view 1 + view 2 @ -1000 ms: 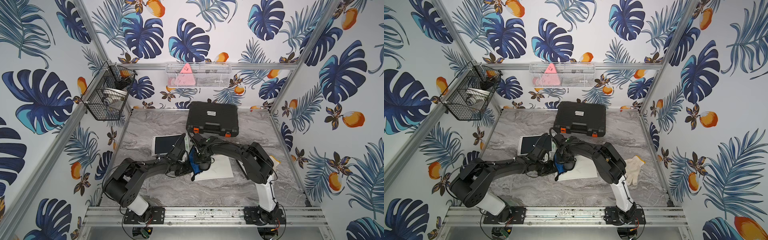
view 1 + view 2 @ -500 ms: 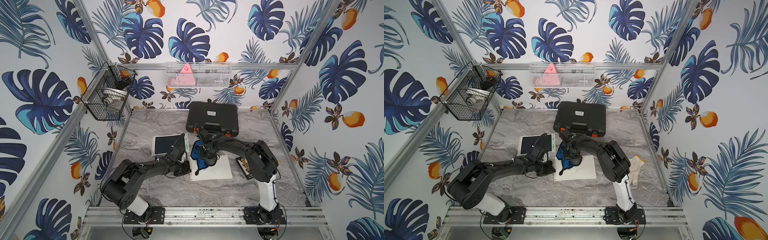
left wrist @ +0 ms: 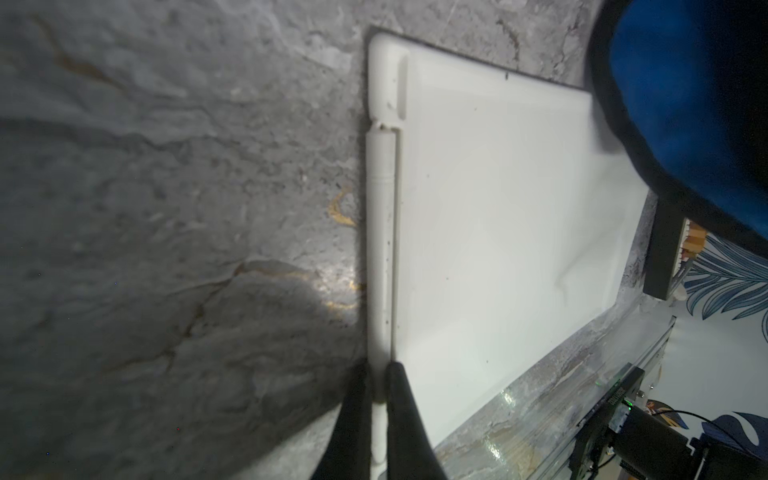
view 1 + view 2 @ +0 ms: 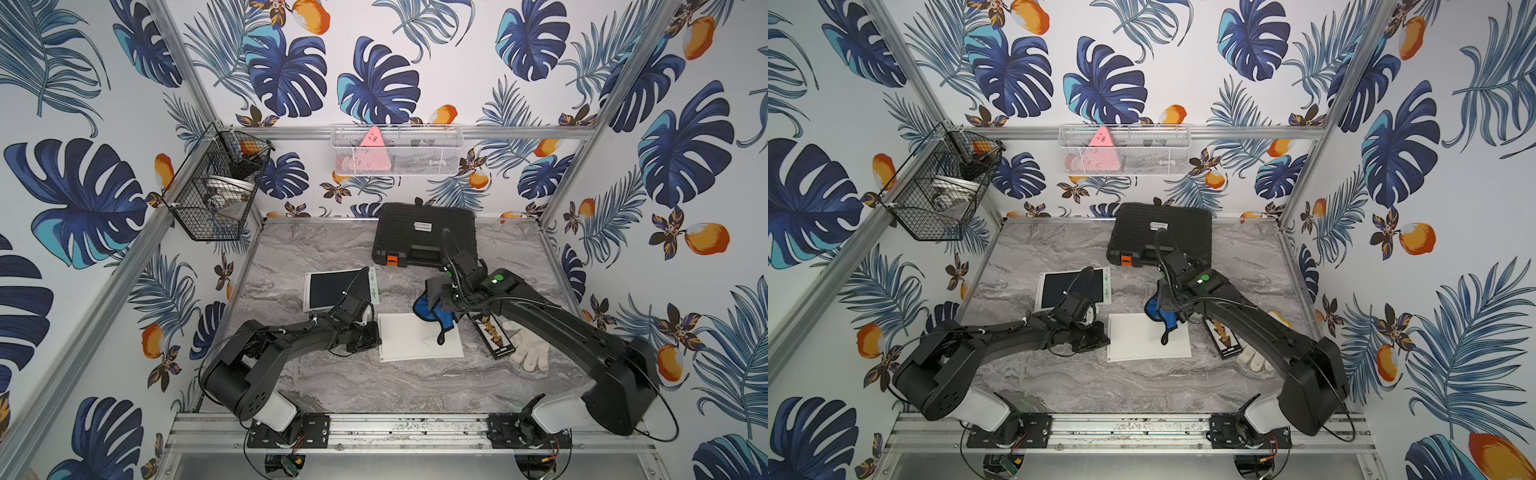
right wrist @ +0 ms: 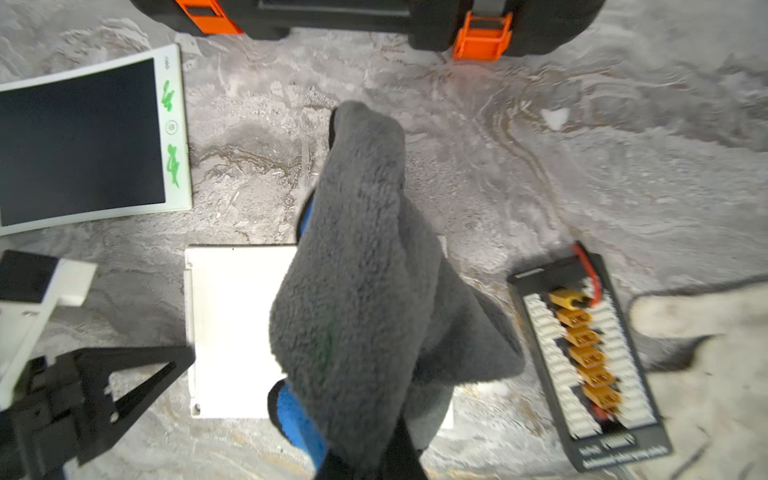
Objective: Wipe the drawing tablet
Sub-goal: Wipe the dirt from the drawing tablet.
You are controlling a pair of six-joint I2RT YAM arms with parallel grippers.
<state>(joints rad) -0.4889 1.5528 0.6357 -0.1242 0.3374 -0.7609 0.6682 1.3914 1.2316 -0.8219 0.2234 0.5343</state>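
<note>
Centre frame: right fingers (image 5: pixel 409 453) pinch the cloth (image 5: pixel 357 270) over the drawing tablet (image 4: pixel 411 345)'s corner, left fingers (image 3: pixel 405 415) clamp its stylus (image 3: pixel 380 249); wiping seems midway.

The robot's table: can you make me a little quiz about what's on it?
1. True or false: the right hand holds a cloth.
2. What sits at the back of the table? A) a black case B) a red bucket C) a teddy bear
3. Fill in: the scribbles on the dark-screen tablet frame are ____.
Key: 1 true; 2 A; 3 green.
</note>
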